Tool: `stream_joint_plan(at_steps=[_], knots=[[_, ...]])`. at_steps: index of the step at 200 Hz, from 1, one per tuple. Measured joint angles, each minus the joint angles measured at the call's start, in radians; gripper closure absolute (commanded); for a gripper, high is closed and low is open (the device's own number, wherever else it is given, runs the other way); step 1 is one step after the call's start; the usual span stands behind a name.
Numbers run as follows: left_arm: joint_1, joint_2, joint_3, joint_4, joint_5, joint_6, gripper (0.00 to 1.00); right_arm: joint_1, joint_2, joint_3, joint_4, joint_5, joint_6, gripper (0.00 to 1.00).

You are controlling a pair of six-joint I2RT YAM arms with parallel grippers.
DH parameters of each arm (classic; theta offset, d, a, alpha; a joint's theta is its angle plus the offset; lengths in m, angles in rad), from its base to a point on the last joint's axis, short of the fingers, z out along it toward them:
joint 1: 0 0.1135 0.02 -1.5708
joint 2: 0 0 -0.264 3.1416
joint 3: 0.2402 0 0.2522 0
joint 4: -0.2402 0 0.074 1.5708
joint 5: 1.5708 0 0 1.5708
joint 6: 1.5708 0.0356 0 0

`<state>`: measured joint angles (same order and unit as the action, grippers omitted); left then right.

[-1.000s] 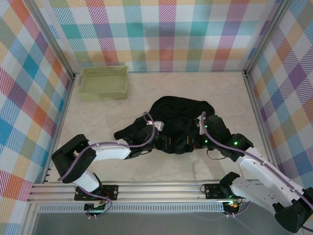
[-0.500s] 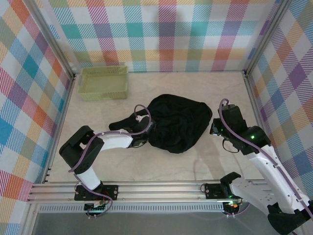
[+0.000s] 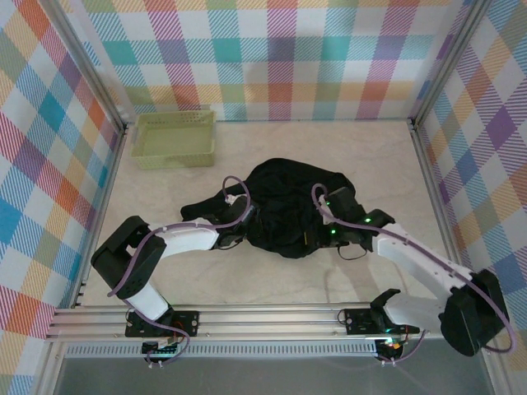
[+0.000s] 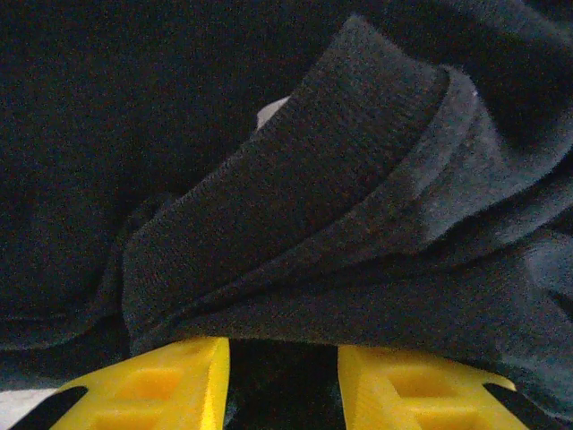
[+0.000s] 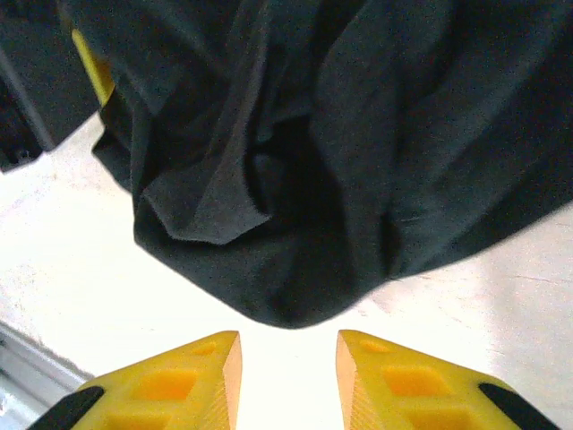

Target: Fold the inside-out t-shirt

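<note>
The inside-out t-shirt (image 3: 288, 206) is a black crumpled heap in the middle of the table, with one sleeve trailing left (image 3: 198, 210). My left gripper (image 3: 250, 224) is at the heap's left side. In the left wrist view its yellow fingers (image 4: 170, 381) have black cloth between them, and a thick fold (image 4: 295, 233) drapes over the tips; it is part open at the shirt. My right gripper (image 3: 313, 238) is raised above the table at the heap's near right edge. It (image 5: 288, 339) is open over bare table, the shirt's rounded edge (image 5: 286, 309) just ahead of the tips.
A pale green lattice basket (image 3: 175, 138) stands at the back left, apart from the shirt. Plaid walls close in three sides. A metal rail (image 3: 247, 317) runs along the near edge. Bare table lies right of the shirt and in front of it.
The right gripper, shut at the shirt a second ago, swung away to the right, then came back to the near right edge and opened. The heap shifted and changed shape. The left gripper stayed on the cloth.
</note>
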<state>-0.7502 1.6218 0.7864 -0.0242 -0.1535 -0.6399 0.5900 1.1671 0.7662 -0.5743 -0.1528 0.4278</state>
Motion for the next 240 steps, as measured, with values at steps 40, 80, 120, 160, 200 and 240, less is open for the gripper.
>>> stream_joint_plan(at_steps=[40,80,120,160,200,240], knots=[[0.0,0.0,-0.011,0.011,0.014,-0.005,0.63,0.008,0.151,-0.016,0.171,-0.03,-0.031,0.65],[0.0,0.0,-0.026,0.031,0.021,-0.022,0.63,0.04,0.312,0.07,0.224,-0.042,-0.049,0.7],[0.0,0.0,-0.037,0.054,0.021,-0.026,0.63,0.047,0.452,0.235,0.246,-0.04,-0.047,0.82],[0.0,-0.005,-0.059,0.085,0.021,-0.03,0.63,0.047,0.568,0.354,0.23,-0.023,-0.042,0.69],[0.0,-0.009,-0.072,0.108,0.021,-0.043,0.63,0.047,0.479,0.303,0.184,0.0,-0.051,0.55],[-0.002,-0.009,-0.072,0.109,0.021,-0.045,0.63,0.049,0.35,0.211,0.169,-0.017,-0.056,0.5]])
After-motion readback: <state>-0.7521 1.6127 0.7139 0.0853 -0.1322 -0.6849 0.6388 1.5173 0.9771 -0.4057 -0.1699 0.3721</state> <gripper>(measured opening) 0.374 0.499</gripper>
